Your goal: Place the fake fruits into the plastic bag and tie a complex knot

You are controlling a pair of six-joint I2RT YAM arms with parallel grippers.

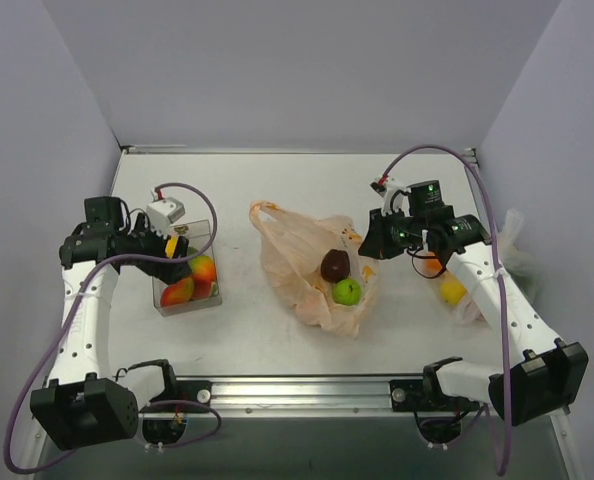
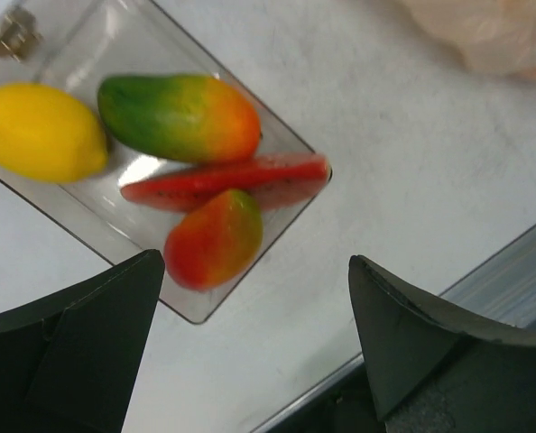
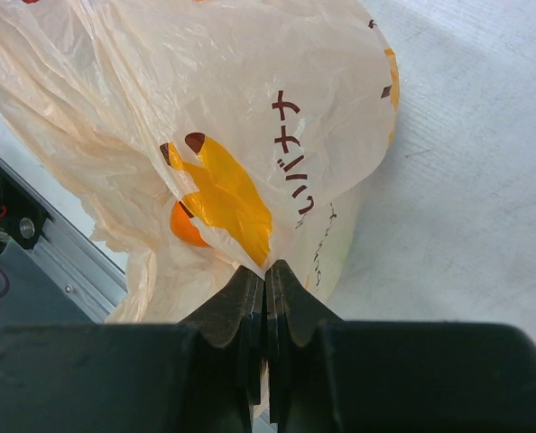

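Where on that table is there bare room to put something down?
The widest bare stretch runs along the back wall, behind the tray and the bag. A narrower lane lies between tray and bag, another between bag and front rail. The right is crowded: the right fingers pinch the bag beside a clear bag.

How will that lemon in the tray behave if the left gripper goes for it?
The lemon looks smooth and rounded, so it will probably slip or roll in the tray unless pinched across its middle. Being a plastic toy, it is likely light and rigid.
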